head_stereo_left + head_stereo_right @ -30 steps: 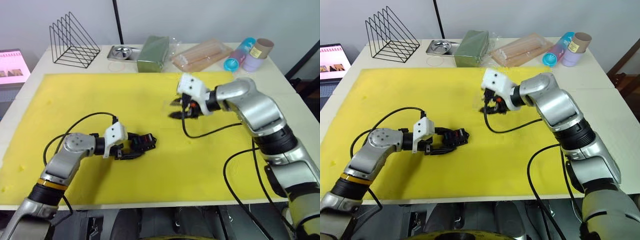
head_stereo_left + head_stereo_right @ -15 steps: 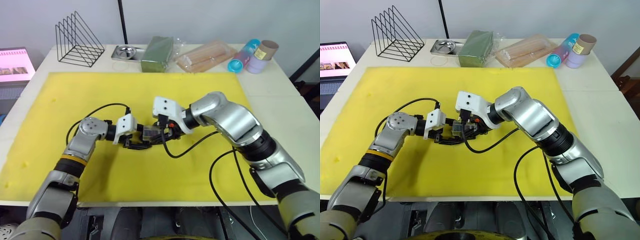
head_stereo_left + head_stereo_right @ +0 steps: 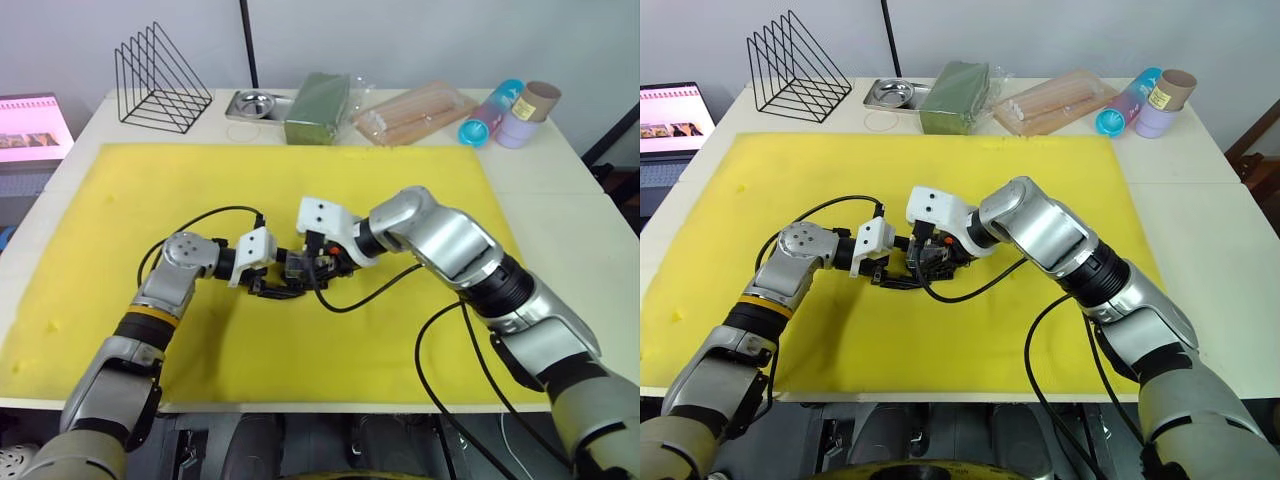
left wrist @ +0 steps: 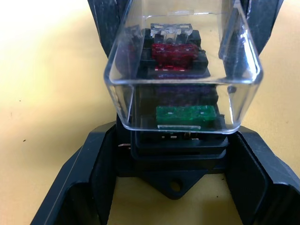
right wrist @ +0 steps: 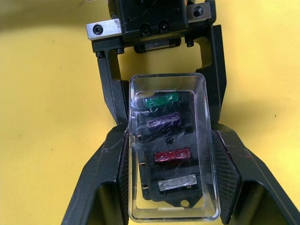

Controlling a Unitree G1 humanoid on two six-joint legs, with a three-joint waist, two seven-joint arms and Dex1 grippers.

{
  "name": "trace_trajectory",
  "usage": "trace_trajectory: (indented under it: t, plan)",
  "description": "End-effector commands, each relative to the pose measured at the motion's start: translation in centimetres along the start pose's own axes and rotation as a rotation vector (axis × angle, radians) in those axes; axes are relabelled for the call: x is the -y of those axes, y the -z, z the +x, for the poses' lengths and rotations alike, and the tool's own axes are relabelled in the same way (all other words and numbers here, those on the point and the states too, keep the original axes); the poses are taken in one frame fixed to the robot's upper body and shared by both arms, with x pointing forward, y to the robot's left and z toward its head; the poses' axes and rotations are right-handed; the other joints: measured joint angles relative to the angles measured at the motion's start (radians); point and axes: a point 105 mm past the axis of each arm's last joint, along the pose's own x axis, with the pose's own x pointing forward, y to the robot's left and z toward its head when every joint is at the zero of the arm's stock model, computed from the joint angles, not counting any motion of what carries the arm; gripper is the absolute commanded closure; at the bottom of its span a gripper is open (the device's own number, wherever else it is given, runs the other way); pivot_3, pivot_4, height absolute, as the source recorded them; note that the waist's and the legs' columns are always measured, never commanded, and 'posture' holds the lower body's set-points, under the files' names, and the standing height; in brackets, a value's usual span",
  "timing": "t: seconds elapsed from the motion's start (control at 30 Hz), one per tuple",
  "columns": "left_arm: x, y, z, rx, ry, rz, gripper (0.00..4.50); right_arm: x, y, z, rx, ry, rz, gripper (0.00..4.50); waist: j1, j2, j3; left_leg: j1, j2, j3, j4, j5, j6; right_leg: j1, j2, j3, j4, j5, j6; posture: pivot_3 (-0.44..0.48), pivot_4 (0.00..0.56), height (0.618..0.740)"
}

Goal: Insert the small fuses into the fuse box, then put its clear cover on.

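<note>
Right wrist view — clear cover (image 5: 171, 150) over fuse box (image 4: 180, 140), seemingly unseated.

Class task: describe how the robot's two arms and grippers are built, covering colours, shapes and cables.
Both arms have silver-grey rounded shells with black joints; the left carries an orange-yellow band. A white box sits at each wrist, fed by a looping black cable. The left gripper and right gripper each have two angular black fingers.

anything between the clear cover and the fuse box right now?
Nothing visible. The clear cover, held by the right gripper, sits directly over the fuse box in the left gripper; beneath it lie just the four seated fuses.
</note>
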Motion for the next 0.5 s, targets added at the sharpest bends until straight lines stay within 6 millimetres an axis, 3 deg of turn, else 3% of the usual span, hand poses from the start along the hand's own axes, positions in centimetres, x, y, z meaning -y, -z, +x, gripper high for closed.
trace_trajectory:
  t: [0.03,0.5]
  plan:
    - [-0.4,0.0,-0.2,-0.019,-0.011,0.016,1.58,0.2,-0.8,-0.2,0.014,0.010,-0.035,2.68,0.000,0.000,0.000,0.000,0.000,0.000,0.000,0.000,0.000,0.000,0.000,0.000,0.000,0.000,0.000,0.000,0.150,0.740]
    - [-0.8,0.1,0.0,-0.025,-0.020,0.010,1.58,0.4,0.3,0.4,-0.019,0.003,-0.043,2.68,0.001,0.000,0.000,0.000,0.000,-0.001,0.001,0.000,0.000,0.001,0.000,-0.001,0.000,0.000,0.000,0.000,0.150,0.740]
